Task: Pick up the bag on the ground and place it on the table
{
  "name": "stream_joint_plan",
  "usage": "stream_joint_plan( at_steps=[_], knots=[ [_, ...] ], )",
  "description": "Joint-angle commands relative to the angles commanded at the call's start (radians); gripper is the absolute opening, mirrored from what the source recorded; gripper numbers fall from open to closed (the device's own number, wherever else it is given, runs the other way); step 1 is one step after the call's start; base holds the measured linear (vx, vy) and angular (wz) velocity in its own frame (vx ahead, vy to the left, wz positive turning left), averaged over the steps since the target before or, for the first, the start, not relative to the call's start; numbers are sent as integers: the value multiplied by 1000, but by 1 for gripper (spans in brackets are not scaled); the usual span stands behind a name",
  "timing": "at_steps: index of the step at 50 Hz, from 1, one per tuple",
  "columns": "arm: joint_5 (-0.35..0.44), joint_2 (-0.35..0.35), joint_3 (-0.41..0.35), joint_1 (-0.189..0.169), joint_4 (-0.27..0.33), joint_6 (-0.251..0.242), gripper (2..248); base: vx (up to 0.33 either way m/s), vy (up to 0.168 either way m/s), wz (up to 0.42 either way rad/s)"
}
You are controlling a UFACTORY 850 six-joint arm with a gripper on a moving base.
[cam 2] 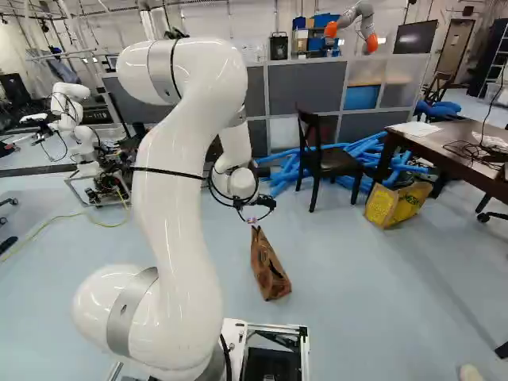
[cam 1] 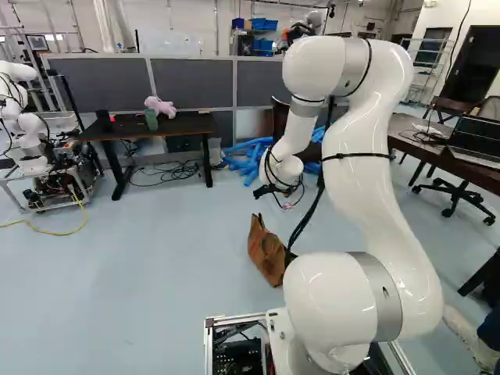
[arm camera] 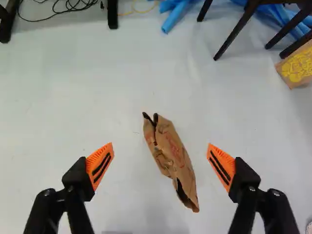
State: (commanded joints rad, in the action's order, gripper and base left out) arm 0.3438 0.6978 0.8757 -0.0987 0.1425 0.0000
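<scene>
My gripper point(cam 2: 252, 208) hangs above the floor, over the upper end of the brown paper bag point(cam 2: 268, 266) in the right base view. In the left base view the same bag point(cam 1: 266, 251) stands on the floor, partly behind my arm. Seen from the wrist, the gripper point(arm camera: 161, 155) is open with its orange pads wide apart. The crumpled bag point(arm camera: 171, 158) shows between and below them, touched by neither. A dark table point(cam 1: 187, 125) stands at the back left of the left base view, with a pink plush and a green cup on it.
Another robot point(cam 1: 27, 133) stands on a cart at the far left. Blue foam tubes point(cam 2: 369, 155) and a dark chair point(cam 2: 319, 159) are at the back. A yellow bag point(cam 2: 397, 204) rests by the brown table point(cam 2: 444, 145) at the right.
</scene>
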Motion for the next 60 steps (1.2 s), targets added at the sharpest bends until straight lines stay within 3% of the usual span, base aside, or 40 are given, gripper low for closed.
stream_joint_plan(
  at_steps=[17,50,60],
  knots=[
    [-31,62,35,0,3,-17,247,0,0,0],
    [-32,184,109,0,3,-348,247,0,0,0],
    [-32,221,133,0,3,-385,247,0,0,0]
  ],
)
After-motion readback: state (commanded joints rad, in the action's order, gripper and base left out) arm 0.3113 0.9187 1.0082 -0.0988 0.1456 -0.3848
